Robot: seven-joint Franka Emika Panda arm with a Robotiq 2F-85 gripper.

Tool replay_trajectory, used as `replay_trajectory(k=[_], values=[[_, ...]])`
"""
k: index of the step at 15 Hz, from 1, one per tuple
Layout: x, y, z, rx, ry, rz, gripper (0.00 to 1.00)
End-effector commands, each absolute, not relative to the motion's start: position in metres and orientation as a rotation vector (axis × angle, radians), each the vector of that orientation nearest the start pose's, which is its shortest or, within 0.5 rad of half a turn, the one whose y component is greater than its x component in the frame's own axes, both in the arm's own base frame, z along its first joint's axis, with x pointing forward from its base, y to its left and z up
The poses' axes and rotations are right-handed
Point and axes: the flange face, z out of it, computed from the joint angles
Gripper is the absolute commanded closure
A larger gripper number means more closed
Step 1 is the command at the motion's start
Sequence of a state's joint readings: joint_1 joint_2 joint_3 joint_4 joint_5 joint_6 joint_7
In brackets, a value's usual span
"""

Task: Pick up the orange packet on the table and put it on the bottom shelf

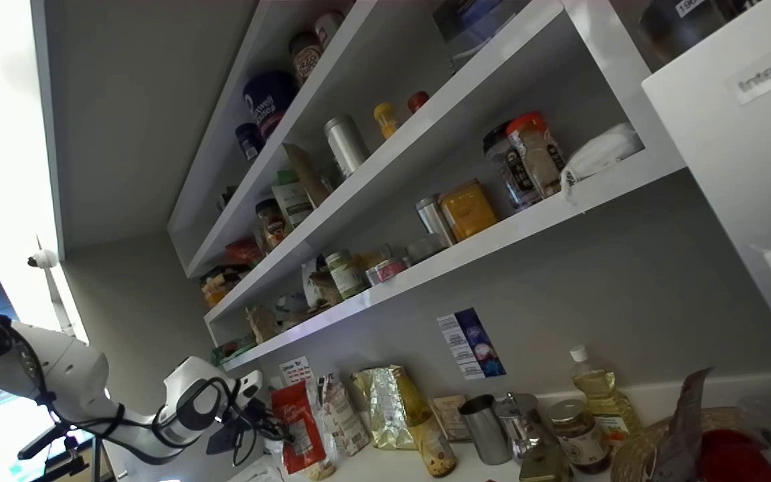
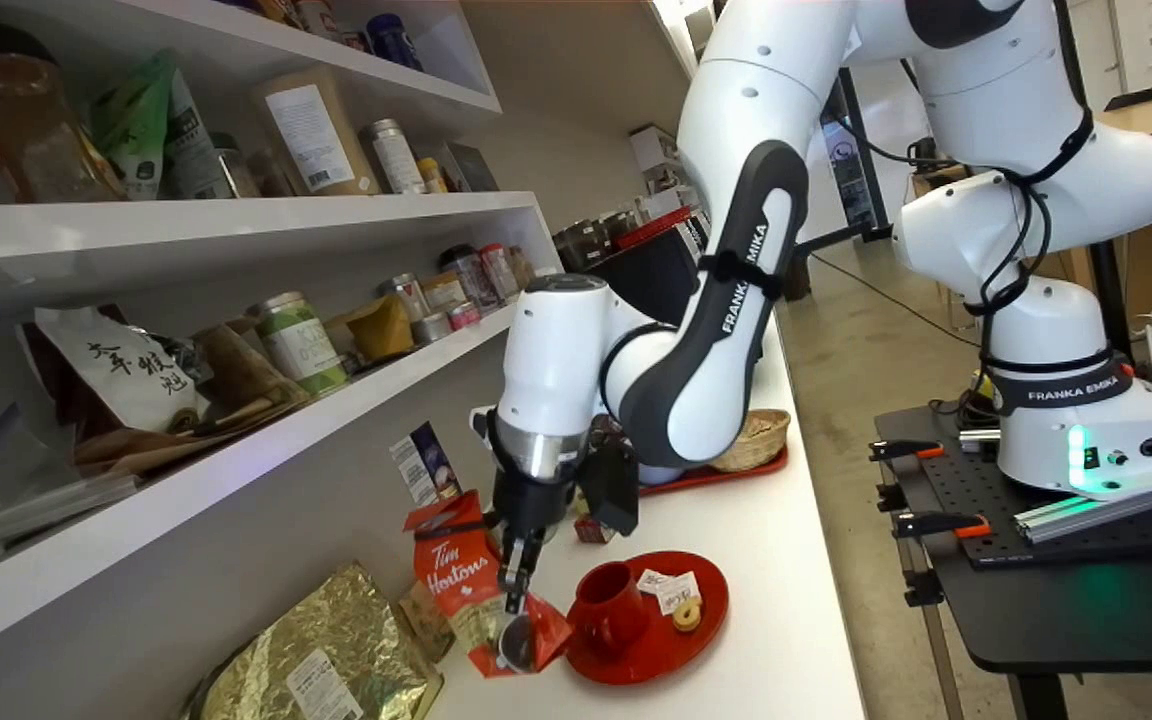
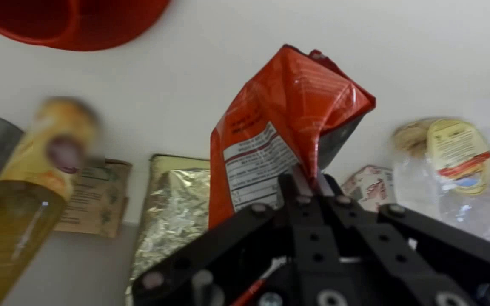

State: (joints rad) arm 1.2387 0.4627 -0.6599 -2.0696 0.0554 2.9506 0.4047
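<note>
The orange packet (image 2: 458,572) hangs tilted from my gripper (image 2: 514,600). In the wrist view, the fingers (image 3: 311,182) are shut on a fold of the orange packet (image 3: 266,114), and its printed label faces the camera. The packet also shows in an exterior view (image 1: 297,425), with the gripper (image 1: 286,434) at its side. It is low over the pale table (image 2: 766,570); whether its lower end touches the table cannot be told. The bottom shelf (image 2: 236,465) is the lowest white board, above the packet; it also shows in an exterior view (image 1: 359,302).
Jars and bags, including a green-labelled jar (image 2: 301,345), stand on the bottom shelf, with another board (image 2: 236,225) above. A gold foil bag (image 2: 326,660) and a red plate (image 2: 706,600) with a red cup (image 2: 608,600) are near the packet. A yellow bottle (image 3: 36,178) stands nearby.
</note>
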Motion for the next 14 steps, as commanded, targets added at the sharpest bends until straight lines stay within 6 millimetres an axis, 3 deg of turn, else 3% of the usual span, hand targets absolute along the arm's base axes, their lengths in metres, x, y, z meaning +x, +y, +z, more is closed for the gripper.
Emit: replay_trajectory(k=[1, 6, 9, 14], values=[[0.52, 0.278, 0.341, -3.001, -0.132, -0.736, 0.99], [0.555, 0.137, 0.381, -3.016, 0.29, -0.765, 0.99], [0.572, 0.041, 0.41, -2.969, 0.583, -0.844, 0.99], [0.577, -0.113, 0.47, -2.85, 0.96, -0.978, 0.99]])
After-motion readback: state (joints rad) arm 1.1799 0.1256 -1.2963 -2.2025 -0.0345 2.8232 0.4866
